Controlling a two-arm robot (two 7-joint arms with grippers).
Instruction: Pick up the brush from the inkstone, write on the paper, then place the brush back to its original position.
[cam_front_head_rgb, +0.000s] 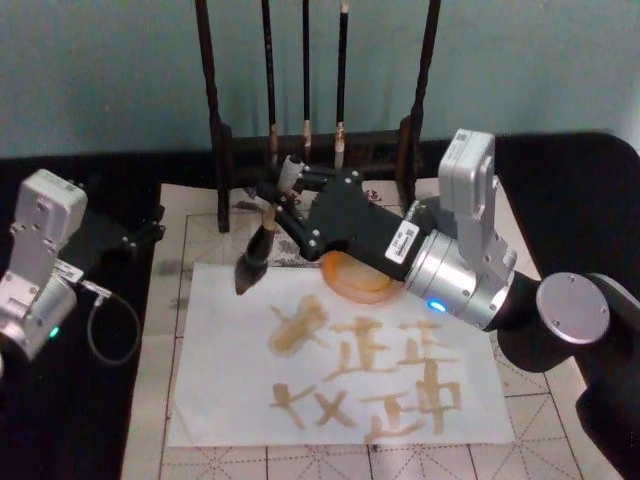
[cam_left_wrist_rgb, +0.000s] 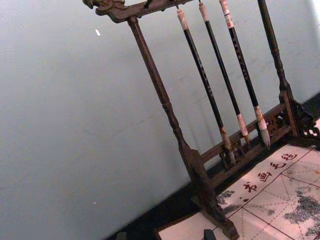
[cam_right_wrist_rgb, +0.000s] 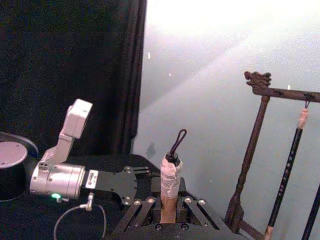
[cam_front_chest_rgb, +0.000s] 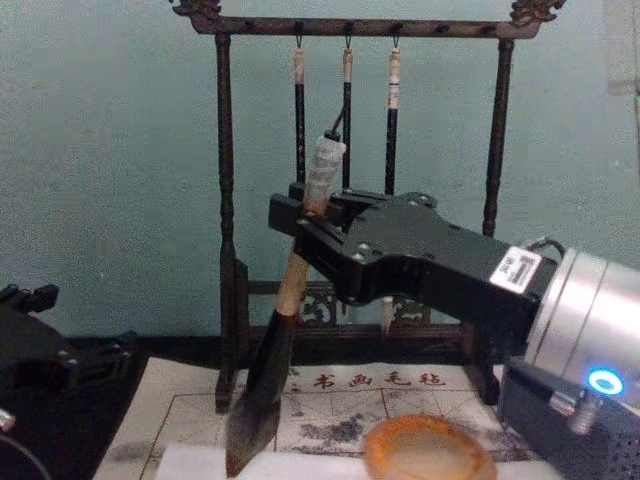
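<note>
1. The paper (cam_front_head_rgb: 240, 400) lies nearest, with brownish strokes across its middle and right. The brush has only just been picked up, and writing with it seems to be the step in hand.
2. The inkstone (cam_front_head_rgb: 350, 285) sits at the paper's far edge, partly hidden under the right arm.
3. The right gripper (cam_front_chest_rgb: 308, 215) is clamped on the pale handle of the brush (cam_front_chest_rgb: 280, 320). The brush hangs tilted, bristles down over the paper's far left corner. I cannot tell whether the tip touches the sheet.
4. To do it well, bring the tip over a blank part of the paper, lower the bristles gently onto it, and write. Let go only after the writing, once the brush rests steady.
5. The left gripper (cam_front_head_rgb: 148, 230) is parked at the left, well apart.
6. Farthest stands the rack (cam_front_chest_rgb: 225, 200); its base is partly hidden.
</note>
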